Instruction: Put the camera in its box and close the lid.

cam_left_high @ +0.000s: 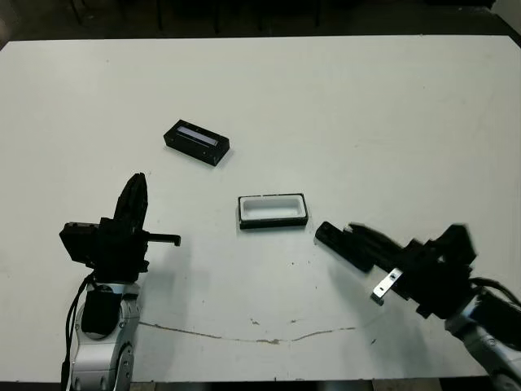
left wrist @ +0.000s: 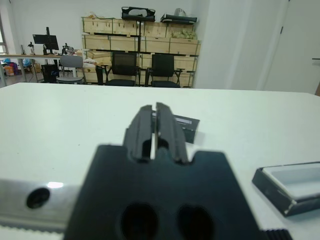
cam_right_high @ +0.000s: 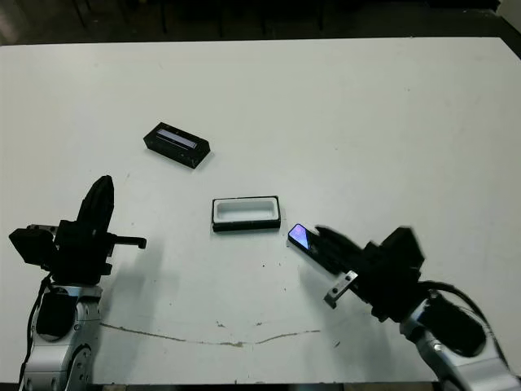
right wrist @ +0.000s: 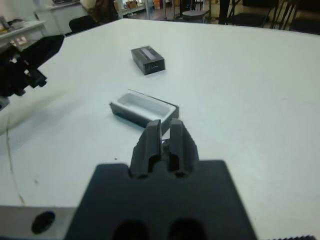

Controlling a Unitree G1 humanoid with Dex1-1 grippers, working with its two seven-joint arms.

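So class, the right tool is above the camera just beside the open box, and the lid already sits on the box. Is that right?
Not quite. The right tool is above the camera beside the open box, but the lid is not on the box. It lies apart on the table, farther from the robot, as the right eye view shows.

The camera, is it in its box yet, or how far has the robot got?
Not yet. The right gripper is above the camera just beside the box, which is open and empty. The lid lies apart, farther up the table, untouched. The left gripper is shut and idle. Left: picking up and placing the camera, then fitting the lid.
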